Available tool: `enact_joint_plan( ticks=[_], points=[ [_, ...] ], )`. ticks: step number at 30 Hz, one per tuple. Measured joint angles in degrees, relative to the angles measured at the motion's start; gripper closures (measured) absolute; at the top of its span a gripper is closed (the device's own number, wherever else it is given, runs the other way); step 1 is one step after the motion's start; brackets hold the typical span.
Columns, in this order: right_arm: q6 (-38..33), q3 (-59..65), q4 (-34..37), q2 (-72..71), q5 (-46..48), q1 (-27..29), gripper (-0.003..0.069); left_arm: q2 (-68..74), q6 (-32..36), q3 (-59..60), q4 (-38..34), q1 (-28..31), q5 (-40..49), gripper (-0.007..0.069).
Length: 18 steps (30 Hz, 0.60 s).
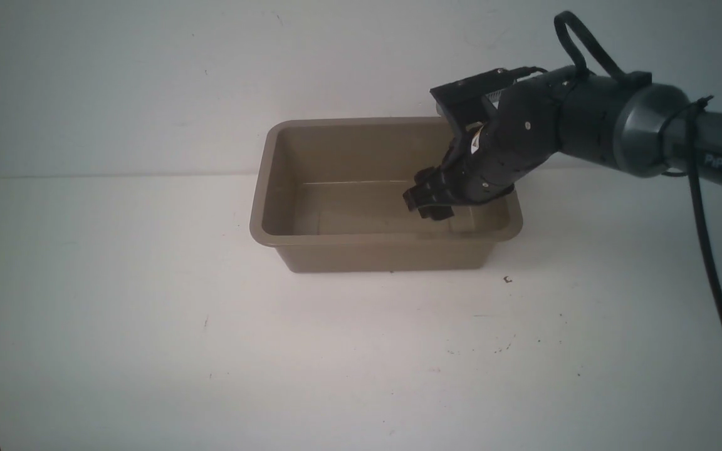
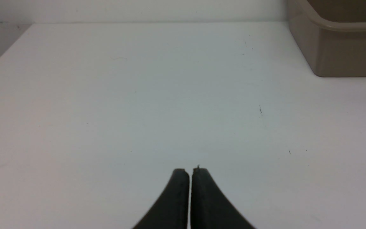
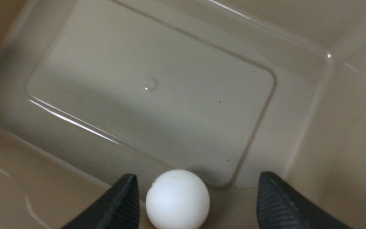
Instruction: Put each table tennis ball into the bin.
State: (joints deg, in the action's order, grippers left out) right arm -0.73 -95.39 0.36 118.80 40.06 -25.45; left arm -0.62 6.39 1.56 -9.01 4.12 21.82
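The taupe-brown bin [image 1: 383, 240] stands at the back middle of the white table. My right gripper [image 1: 427, 202] reaches down inside it near its right end. In the right wrist view the right gripper [image 3: 197, 175] is open, with its jaws wide apart over the bin floor [image 3: 157, 95]. The white table tennis ball [image 3: 177, 199] lies between the fingers, close to one finger [image 3: 122, 203] and well apart from the other. The ball is hidden in the front view. My left gripper [image 2: 191, 170] is shut and empty, well above the bare table, left of the bin's corner [image 2: 338, 51].
The white table [image 1: 210, 326] runs to a pale wall behind the bin. The right arm's black cable [image 1: 715, 282] hangs down at the far right. A few small dark specks [image 1: 507, 279] lie in front of the bin.
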Motion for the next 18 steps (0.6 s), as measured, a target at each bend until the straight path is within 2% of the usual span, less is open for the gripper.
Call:
enact_joint_plan(
  ticks=[3,4,5,6,7,8,10,14,18],
  points=[
    [0.00,0.00,-1.32,-2.18,0.00,0.00,0.0264,0.00,0.00,0.00,0.00,0.00,0.00,0.0629],
    [0.18,0.00,-2.51,-3.66,-0.07,0.00,0.0312,0.00,0.00,0.00,0.00,0.00,0.00,0.0629],
    [0.73,0.00,-4.60,-6.17,-0.31,0.00,0.0403,0.00,0.00,0.00,0.00,0.00,0.00,0.0629],
    [0.73,0.00,-4.60,-6.58,-0.31,0.00,0.0417,0.00,0.00,0.00,0.00,0.00,0.00,0.0629],
    [1.34,0.00,-7.16,-10.14,-0.84,0.00,0.0536,0.00,0.00,0.00,0.00,0.00,0.00,0.0629],
    [1.85,0.00,-8.57,-12.57,-1.07,0.00,0.0592,0.00,0.00,0.00,0.00,0.00,0.00,0.0629],
    [2.93,-0.06,-11.07,-17.56,-1.13,0.00,0.0647,0.00,0.00,0.00,0.00,0.00,0.00,0.0629],
    [3.92,0.84,-13.54,-26.02,-1.42,0.00,0.0671,0.00,0.00,0.00,0.00,0.00,0.00,0.0629],
    [4.23,10.55,-15.09,-37.76,-4.75,0.00,0.0673,0.00,0.00,0.00,0.00,0.00,0.00,0.0629]
  ],
)
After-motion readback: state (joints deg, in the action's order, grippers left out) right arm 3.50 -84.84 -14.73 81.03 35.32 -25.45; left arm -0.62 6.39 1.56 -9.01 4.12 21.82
